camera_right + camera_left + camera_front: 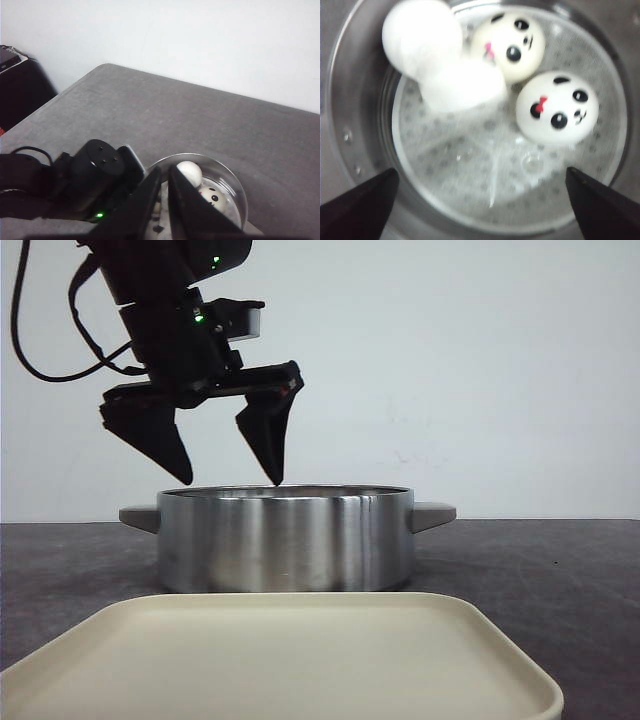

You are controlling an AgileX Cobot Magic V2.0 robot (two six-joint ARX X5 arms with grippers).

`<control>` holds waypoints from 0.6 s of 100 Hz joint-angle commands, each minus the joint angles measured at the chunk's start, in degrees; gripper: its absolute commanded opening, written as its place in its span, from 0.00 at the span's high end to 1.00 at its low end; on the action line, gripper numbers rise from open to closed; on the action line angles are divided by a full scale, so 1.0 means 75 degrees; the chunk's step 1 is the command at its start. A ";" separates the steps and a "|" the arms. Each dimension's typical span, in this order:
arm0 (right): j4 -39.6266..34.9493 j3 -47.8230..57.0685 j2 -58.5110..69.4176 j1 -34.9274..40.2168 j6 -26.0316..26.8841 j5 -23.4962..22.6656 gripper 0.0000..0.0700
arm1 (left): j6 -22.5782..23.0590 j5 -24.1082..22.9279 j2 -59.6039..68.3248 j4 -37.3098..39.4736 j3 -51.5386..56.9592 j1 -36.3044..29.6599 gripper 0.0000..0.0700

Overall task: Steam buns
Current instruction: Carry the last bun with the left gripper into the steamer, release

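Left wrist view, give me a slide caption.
Open left gripper hovering above four buns in the steel steamer pot.

The left arm descends from the upper left in the front view, wrist pointing downward. The left gripper (232,475) hangs with its two black tapered fingers (268,435) spread wide apart, empty, tips pointing downward. In the left wrist view, both fingertips (360,205) appear widely separated.

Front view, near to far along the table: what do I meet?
Tray → pot, with the open left gripper hanging over its rim → wall behind.
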 commanded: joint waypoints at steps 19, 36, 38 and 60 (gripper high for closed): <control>0.0058 -0.0396 0.0000 0.0090 -0.0621 0.1043 0.98 | -0.0181 -0.0332 -0.1722 0.0079 0.0181 -0.0041 0.54; 0.1122 -0.1743 -0.0650 0.0149 -0.0627 0.1105 0.98 | -0.0178 -0.0536 -0.3153 -0.0029 0.0172 0.0064 0.99; 0.1332 -0.1973 -0.0761 0.0175 -0.0629 0.1102 0.98 | -0.0175 -0.0536 -0.3299 -0.0067 0.0169 0.0079 1.00; 0.3477 -0.4494 -0.1970 0.0408 -0.0615 0.1530 0.98 | -0.0242 -0.0866 -0.4913 -0.0271 -0.0364 0.0274 1.00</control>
